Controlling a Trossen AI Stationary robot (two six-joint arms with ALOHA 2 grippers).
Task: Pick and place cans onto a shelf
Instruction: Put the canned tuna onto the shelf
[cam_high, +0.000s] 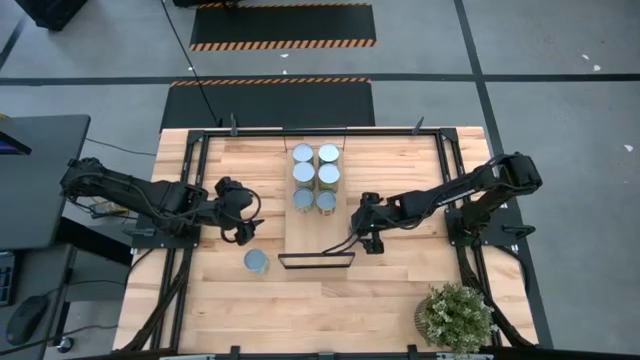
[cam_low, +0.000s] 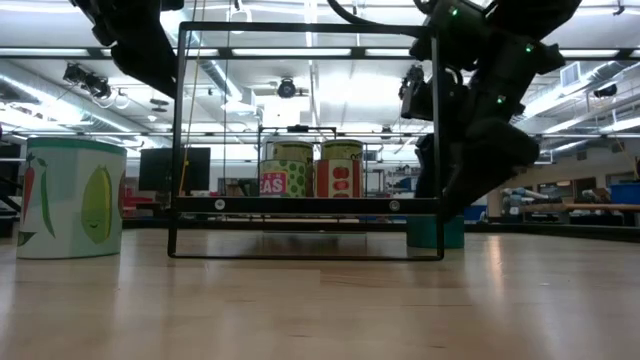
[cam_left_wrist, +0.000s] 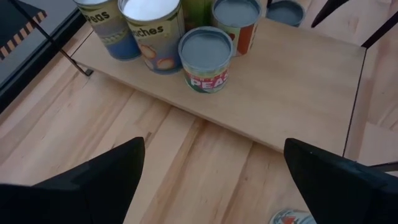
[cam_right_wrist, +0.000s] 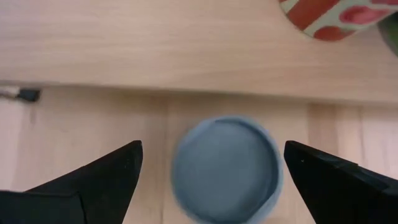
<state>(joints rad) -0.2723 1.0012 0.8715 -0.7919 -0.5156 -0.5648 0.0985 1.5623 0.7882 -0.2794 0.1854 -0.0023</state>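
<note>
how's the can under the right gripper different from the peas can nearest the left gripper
The can under the right gripper stands on the tabletop beside the shelf; the peas can already stands on the shelf. The first sits between the right gripper's open fingers; the peas can is well clear of the left gripper, also open. Both are upright with round grey tops.

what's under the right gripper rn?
A can on the tabletop, beside the shelf, seen top-on between the open right gripper. Its label side is out of view.
</note>
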